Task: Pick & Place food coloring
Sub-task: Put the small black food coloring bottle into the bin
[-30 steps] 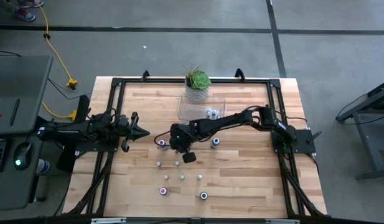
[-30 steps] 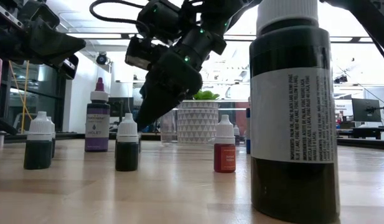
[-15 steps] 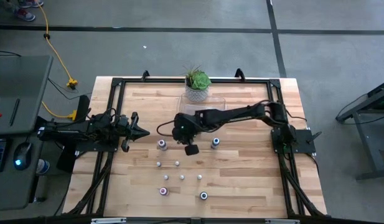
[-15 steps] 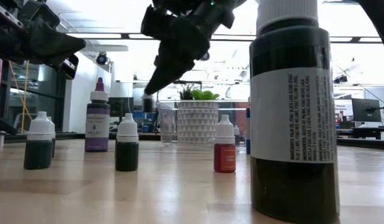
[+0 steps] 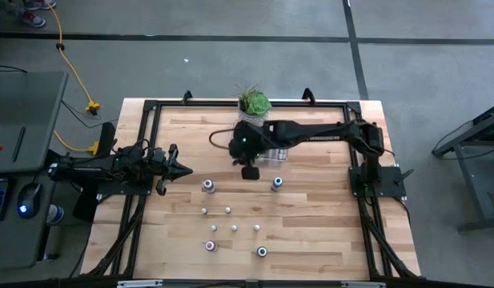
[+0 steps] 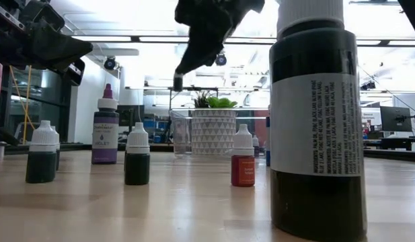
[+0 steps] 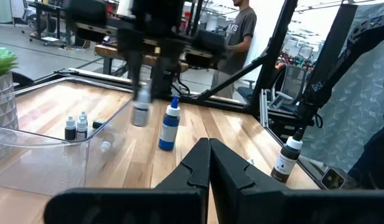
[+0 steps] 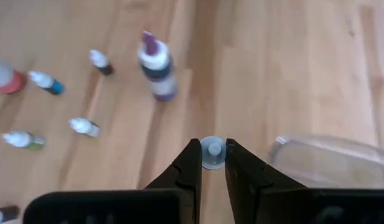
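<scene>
At least three bottles (image 7: pixel 75 127) sitting in tray (image 7: pixel 30 165) already, right gripper (image 8: pixel 210 163) clamped on small bottle (image 8: pixel 211 152) nearing it, approx. eight waiting on table (image 5: pixel 311 216).

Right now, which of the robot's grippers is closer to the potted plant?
The right gripper, holding a small bottle, hangs just in front of the plant. The left gripper waits farther off, at the table's left side.
</scene>
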`<state>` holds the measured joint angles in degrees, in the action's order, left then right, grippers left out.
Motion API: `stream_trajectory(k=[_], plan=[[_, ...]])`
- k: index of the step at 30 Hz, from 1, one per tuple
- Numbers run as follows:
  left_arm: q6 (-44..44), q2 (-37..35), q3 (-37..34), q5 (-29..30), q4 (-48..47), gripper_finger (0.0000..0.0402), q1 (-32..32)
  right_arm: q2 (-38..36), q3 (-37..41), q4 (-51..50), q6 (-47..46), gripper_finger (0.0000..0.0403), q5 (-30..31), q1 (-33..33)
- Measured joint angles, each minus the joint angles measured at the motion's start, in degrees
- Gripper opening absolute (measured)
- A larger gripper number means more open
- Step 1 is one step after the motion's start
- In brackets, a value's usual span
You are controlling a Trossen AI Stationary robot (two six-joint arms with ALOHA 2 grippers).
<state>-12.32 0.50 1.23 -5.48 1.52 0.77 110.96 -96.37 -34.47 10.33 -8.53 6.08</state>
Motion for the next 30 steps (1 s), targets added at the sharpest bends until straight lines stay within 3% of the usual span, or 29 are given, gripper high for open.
stream_trajectory(k=[4,9,16,30], plan=[[0.00,0.02,-0.01,0.00,0.00,0.0000,-0.01,-3.45,4.90,4.09,-1.07,0.0041,1.04,2.01],[0.00,0.02,-0.01,0.01,0.00,0.0000,0.00,-9.33,16.34,13.31,-4.60,0.0041,1.43,4.81],[0.00,0.02,-0.01,0.02,0.00,0.0000,-0.01,-14.68,28.45,19.86,-7.21,0.0043,6.68,9.65],[0.00,0.02,-0.02,0.00,0.00,0.0000,-0.01,-10.99,32.43,24.71,-8.85,0.0043,7.23,13.47]])
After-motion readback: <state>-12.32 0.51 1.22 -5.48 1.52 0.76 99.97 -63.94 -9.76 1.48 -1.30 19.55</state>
